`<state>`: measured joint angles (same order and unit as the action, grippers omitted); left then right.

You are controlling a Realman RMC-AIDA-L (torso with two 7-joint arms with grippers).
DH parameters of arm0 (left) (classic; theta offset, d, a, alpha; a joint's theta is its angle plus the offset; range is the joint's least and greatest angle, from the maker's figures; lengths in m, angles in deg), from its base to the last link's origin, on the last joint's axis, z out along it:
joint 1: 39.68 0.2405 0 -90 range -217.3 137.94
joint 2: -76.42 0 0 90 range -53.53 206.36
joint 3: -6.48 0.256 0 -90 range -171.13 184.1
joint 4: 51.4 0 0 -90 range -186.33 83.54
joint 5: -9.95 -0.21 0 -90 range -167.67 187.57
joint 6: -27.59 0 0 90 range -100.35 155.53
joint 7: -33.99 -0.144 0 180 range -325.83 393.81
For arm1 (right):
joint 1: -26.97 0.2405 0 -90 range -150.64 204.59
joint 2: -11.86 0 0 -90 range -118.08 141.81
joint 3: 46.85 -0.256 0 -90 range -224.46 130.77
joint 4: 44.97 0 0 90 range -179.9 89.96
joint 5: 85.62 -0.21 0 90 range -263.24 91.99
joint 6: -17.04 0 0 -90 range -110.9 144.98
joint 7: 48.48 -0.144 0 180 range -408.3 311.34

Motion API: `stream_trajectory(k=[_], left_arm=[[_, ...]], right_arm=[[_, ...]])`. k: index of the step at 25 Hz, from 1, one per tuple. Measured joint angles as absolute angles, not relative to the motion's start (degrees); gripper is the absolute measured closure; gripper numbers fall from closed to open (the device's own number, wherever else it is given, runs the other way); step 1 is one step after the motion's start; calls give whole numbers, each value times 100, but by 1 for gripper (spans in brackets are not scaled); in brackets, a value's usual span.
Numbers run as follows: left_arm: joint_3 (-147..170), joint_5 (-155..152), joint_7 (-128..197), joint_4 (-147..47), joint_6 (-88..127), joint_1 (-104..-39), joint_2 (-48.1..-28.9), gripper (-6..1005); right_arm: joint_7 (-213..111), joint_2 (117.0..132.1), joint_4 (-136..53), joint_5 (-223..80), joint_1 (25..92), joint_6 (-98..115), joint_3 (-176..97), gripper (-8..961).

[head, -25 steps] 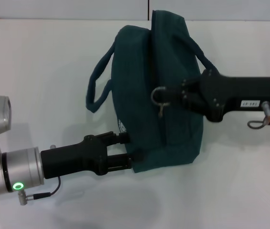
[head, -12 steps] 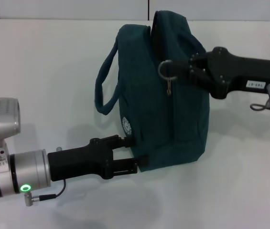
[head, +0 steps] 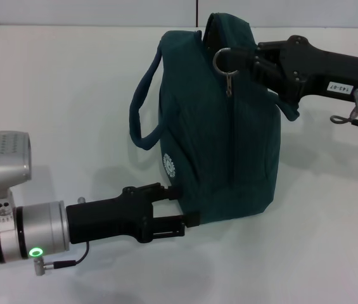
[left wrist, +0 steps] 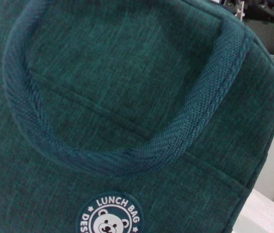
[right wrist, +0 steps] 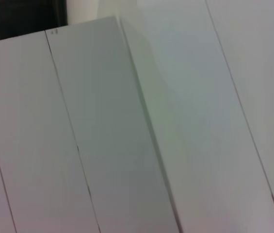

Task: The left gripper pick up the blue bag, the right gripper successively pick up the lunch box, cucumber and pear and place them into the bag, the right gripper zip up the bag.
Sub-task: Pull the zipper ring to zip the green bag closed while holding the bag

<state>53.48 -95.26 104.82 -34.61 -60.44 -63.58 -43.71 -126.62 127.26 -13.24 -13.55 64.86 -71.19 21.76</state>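
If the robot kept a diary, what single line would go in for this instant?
left gripper: clamped on blue bag lower edge | right gripper: gripping zipper pull near bag top | table: white

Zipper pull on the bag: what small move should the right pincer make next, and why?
Probably keep drawing the zipper pull along its track: the right pincer grips it near the top of the blue bag, while the left pincer clamps the bag's lower corner.

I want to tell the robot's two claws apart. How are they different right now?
The left gripper sits on a silver arm with a green light and clamps the blue bag low at its bottom corner. The right gripper sits on a black arm and holds the zipper ring up top. Both claws are black.
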Motion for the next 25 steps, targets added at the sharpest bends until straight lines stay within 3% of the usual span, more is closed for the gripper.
stream_trajectory(k=[25], left_arm=[[5377, -9341, 10405, -3461, -6095, -6447, -4375, 186]], right_arm=[[-12348, 12727, -1342, -1650, 6729, -6341, 2266, 936]])
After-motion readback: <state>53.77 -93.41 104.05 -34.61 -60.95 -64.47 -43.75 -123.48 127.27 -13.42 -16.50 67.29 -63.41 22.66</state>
